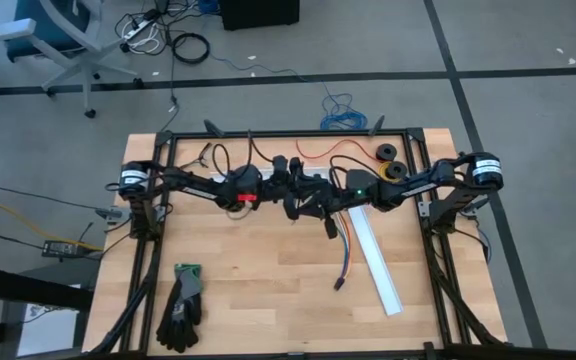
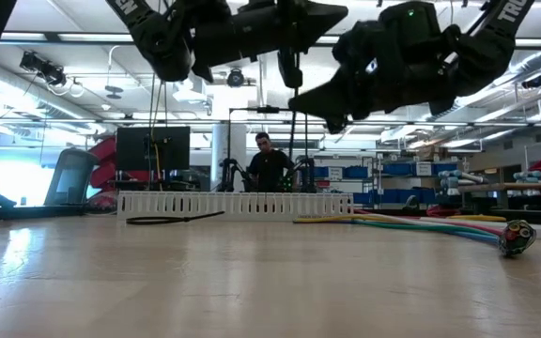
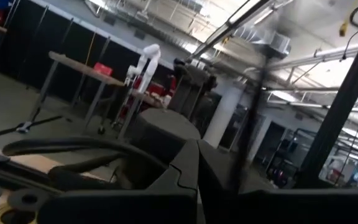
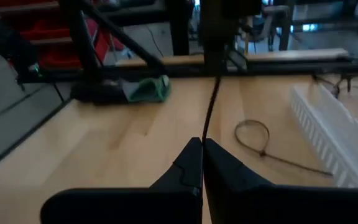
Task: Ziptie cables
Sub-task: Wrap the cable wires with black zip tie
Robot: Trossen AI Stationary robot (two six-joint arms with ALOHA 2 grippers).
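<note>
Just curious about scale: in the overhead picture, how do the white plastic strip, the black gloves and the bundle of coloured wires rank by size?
1. White plastic strip, the longest.
2. Bundle of coloured wires, but an arm hides its upper end, so second place is unsure.
3. Black gloves, shorter but wider.

Left arm: reaches in over the table's (image 1: pixel 268 300) far half, raised; left claw (image 1: pixel 303 180) fingers pressed together. Right arm: mirrored, raised; right claw (image 1: pixel 313 212) fingers closed, just beside the left's.
</note>
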